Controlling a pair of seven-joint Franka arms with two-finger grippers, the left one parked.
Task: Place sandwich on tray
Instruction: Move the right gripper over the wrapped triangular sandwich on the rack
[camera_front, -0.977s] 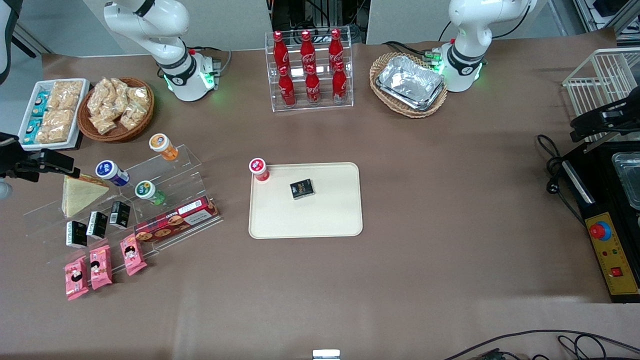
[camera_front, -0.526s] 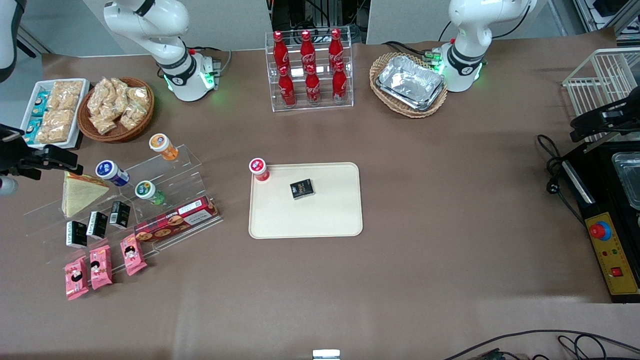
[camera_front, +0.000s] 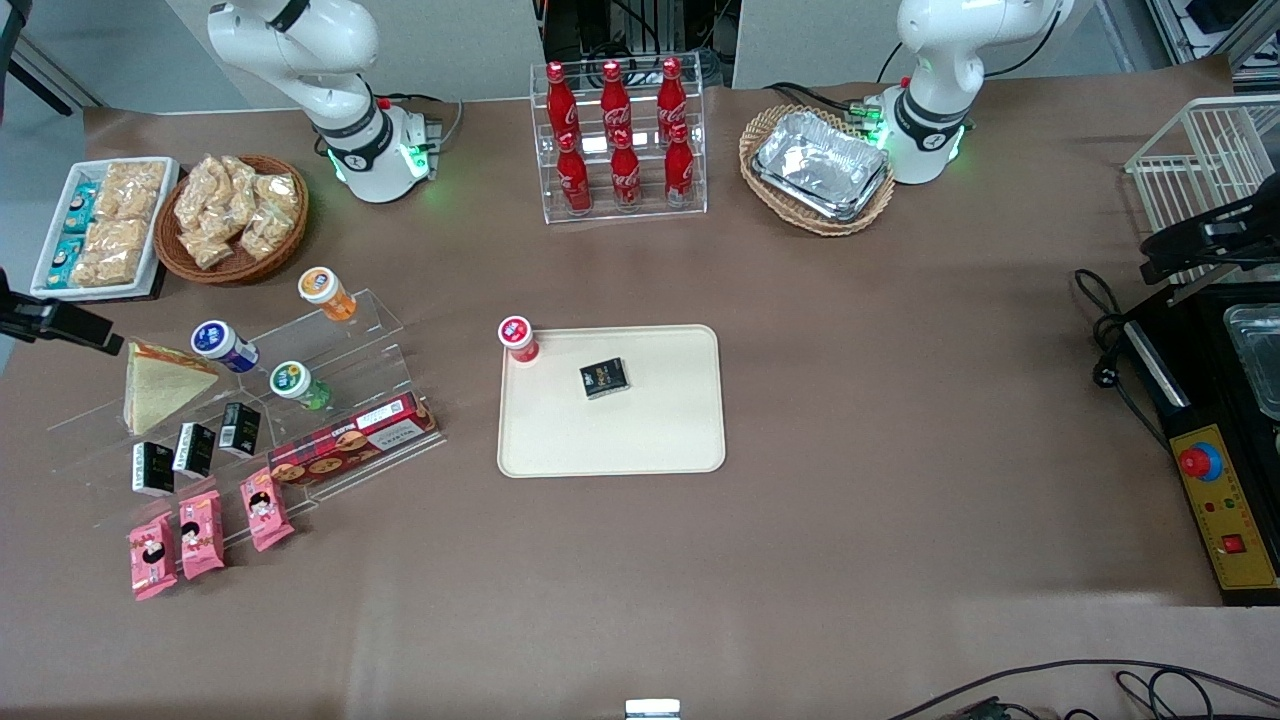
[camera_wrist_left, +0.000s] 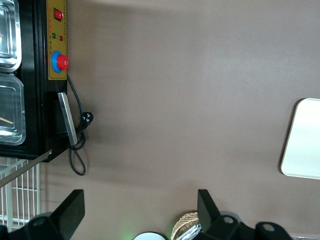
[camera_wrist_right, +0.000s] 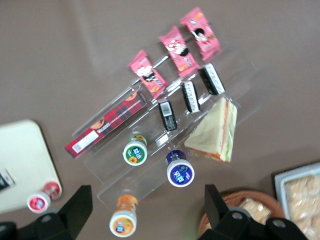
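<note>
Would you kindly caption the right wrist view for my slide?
Open claw hovers above the sandwich on its clear display stand, the tray off to one side.

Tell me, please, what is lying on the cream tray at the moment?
On the tray sit a small black box near its middle and a red-capped bottle at one corner. The sandwich is not there; it rests on the clear stand. The gripper hangs open above the sandwich.
</note>
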